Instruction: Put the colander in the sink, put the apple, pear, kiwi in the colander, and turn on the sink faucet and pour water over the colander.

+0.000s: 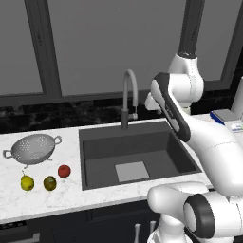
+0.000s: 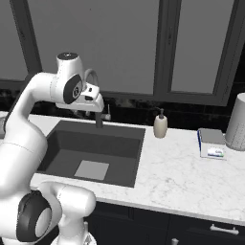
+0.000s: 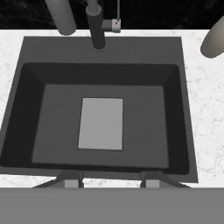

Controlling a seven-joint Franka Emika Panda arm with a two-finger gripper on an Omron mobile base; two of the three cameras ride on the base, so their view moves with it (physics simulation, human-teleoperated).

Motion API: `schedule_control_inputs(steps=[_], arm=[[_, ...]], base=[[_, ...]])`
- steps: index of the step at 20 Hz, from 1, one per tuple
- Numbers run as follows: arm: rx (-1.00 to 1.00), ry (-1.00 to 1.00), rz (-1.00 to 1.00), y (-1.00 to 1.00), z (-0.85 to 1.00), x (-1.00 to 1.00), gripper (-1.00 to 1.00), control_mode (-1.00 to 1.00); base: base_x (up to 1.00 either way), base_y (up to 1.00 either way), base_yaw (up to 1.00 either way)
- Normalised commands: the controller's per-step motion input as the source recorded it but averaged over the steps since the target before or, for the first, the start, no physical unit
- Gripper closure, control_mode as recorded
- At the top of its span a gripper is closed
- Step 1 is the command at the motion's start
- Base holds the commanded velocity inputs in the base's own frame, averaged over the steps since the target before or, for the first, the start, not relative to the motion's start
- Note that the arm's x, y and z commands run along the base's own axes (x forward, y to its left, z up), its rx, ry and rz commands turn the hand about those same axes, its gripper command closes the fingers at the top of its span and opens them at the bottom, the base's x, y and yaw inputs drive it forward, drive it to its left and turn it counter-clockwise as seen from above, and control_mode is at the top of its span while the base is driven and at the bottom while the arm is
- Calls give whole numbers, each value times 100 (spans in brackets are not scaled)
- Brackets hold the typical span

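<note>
White marble counter (image 1: pixel 42 199), arm bent high over sink (image 3: pixel 52 127), hand facing down into basin; fingers (image 3: pixel 72 180) parted, gripping nothing

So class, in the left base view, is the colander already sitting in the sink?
No, the colander rests on the counter left of the sink, behind the three fruits.
</note>
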Motion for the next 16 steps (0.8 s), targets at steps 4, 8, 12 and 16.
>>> schedule_control_inputs(steps=[4, 8, 12, 16], arm=[[0, -7, -1, 8, 0, -8, -100, -100], [3, -9, -3, 27, -10, -38, -100, -100], [11, -10, -3, 45, -25, -61, -100, -100], [11, -5, -2, 75, -25, -47, -100, -100]], base=[[0, 0, 0], [0, 0, 0], [0, 0, 0], [0, 0, 0]])
